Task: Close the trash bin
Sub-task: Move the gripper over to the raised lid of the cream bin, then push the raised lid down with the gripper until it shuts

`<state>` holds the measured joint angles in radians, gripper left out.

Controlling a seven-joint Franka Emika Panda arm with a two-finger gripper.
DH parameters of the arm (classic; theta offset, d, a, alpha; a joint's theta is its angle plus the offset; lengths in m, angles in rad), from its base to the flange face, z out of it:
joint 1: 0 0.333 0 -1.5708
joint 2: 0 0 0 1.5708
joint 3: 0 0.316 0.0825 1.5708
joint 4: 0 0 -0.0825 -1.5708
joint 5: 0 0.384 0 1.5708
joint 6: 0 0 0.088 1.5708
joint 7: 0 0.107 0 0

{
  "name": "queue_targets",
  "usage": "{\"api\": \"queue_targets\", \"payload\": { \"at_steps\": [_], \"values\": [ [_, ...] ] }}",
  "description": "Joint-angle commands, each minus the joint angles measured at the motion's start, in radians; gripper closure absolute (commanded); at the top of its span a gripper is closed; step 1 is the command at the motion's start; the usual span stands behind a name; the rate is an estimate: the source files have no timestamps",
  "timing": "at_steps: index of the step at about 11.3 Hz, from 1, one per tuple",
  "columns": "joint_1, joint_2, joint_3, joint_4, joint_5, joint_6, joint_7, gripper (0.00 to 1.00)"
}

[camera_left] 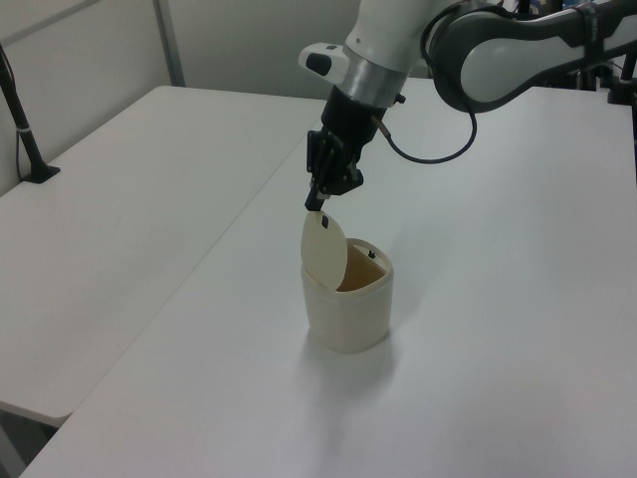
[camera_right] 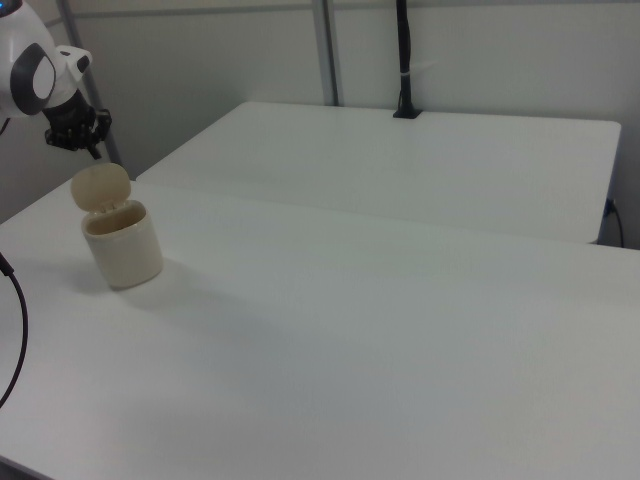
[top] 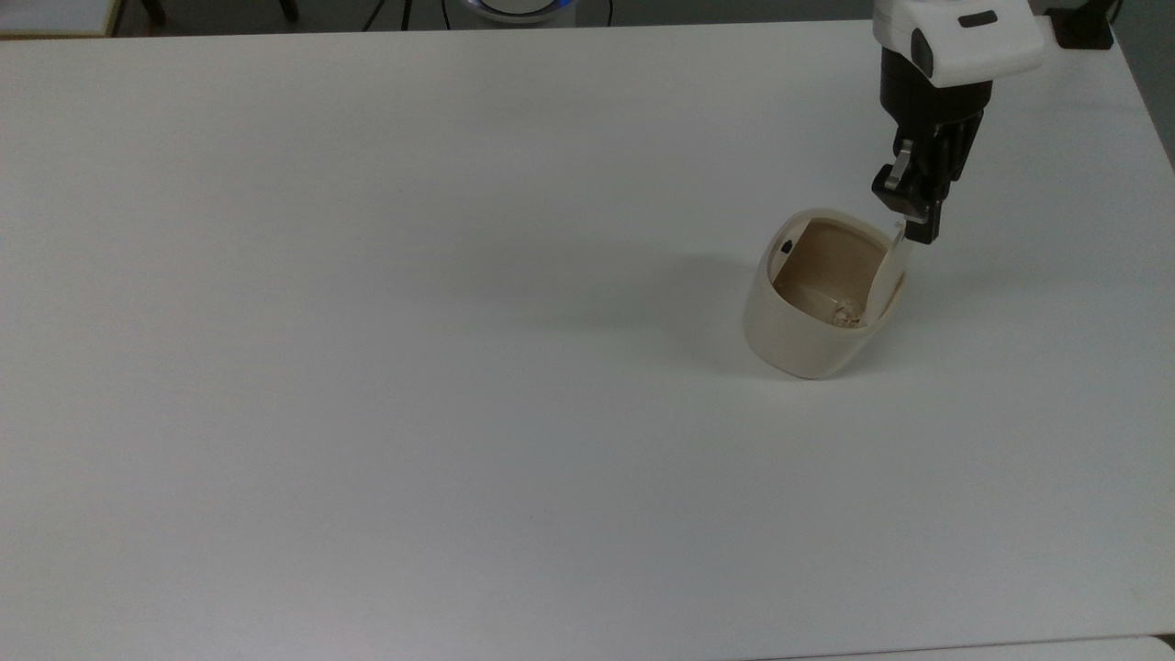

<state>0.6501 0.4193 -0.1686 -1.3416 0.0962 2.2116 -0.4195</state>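
Gripper (top: 921, 229): fingers pressed together, holding nothing, tip at the top edge of the raised lid (camera_left: 323, 247), possibly touching. Trash bin (top: 808, 317): cream, upright on white table (top: 367, 367), toward the top view's right; lid standing open. Inside: tan-brown lining, one small pale item (top: 846, 315), unidentifiable.

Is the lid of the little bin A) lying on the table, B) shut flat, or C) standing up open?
C: the lid stands upright at the rim of the trash bin, so the brown inside shows, and the gripper is right at the lid's top edge.
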Motion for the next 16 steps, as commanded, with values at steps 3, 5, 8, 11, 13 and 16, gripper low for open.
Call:
{"api": "queue_targets", "payload": {
  "at_steps": [3, 5, 8, 11, 13, 16],
  "values": [
    [0.010, 0.001, -0.012, -0.016, 0.016, 0.037, 0.001, 1.00],
    [0.010, -0.001, -0.011, -0.037, 0.017, 0.013, -0.024, 1.00],
    [-0.003, -0.011, -0.011, -0.037, 0.019, -0.114, -0.103, 1.00],
    [-0.023, -0.013, -0.012, -0.039, 0.046, -0.208, -0.156, 1.00],
    [-0.030, -0.005, -0.012, -0.068, 0.037, -0.208, -0.174, 1.00],
    [-0.024, -0.001, -0.014, -0.113, 0.033, -0.207, -0.193, 1.00]
  ]
}}
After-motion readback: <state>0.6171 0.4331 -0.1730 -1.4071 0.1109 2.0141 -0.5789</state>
